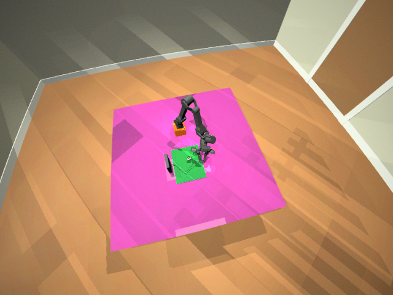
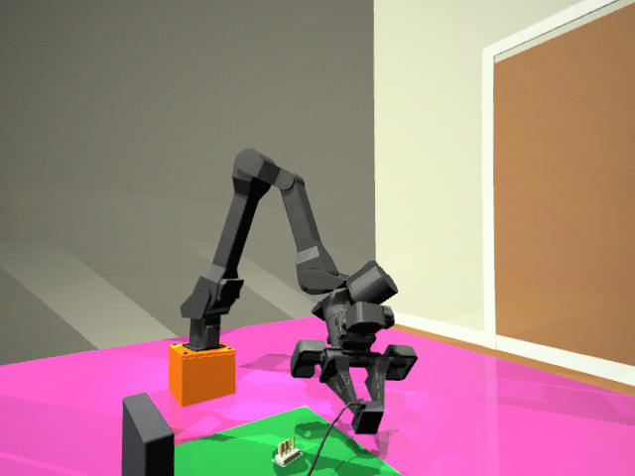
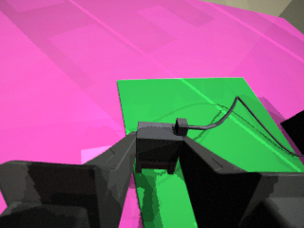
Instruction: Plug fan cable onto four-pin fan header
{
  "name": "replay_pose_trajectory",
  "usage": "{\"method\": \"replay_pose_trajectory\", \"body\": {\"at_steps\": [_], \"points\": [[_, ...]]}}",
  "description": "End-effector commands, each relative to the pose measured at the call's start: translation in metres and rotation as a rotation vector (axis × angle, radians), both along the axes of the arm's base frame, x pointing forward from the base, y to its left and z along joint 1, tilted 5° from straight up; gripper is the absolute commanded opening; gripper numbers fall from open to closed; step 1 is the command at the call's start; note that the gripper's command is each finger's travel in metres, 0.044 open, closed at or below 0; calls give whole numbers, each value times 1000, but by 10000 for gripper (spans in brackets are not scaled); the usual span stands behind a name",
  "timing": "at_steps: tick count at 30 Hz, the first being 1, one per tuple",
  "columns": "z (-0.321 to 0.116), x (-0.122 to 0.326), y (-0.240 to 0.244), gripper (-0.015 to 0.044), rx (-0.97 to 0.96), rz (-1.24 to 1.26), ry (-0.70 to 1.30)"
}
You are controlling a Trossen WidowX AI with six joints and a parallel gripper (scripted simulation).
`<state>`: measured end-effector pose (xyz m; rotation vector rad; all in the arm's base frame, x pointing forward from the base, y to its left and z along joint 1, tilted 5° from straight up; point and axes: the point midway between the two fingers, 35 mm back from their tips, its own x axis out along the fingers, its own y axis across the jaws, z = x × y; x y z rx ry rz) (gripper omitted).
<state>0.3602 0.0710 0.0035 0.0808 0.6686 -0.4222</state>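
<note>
My gripper is shut on the dark fan plug, whose cable leaves from one side near its top. The plug hangs above the board's edge, in the air, to the right of the header in the top and exterior views. The white four-pin header stands on the green board with its pins up and bare. The header does not show in the wrist view.
The dark fan slab stands upright beside the board's left edge in the top and exterior views. The cable loops over the board towards it. The arm's orange base block stands behind the board on the pink mat.
</note>
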Motion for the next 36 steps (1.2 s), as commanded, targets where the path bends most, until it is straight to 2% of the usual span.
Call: {"method": "replay_pose_trajectory", "body": {"at_steps": [1, 36], "points": [[-1, -4, -1, 0, -21, -4, -23], [16, -33, -2, 0, -76, -56, -276]]}}
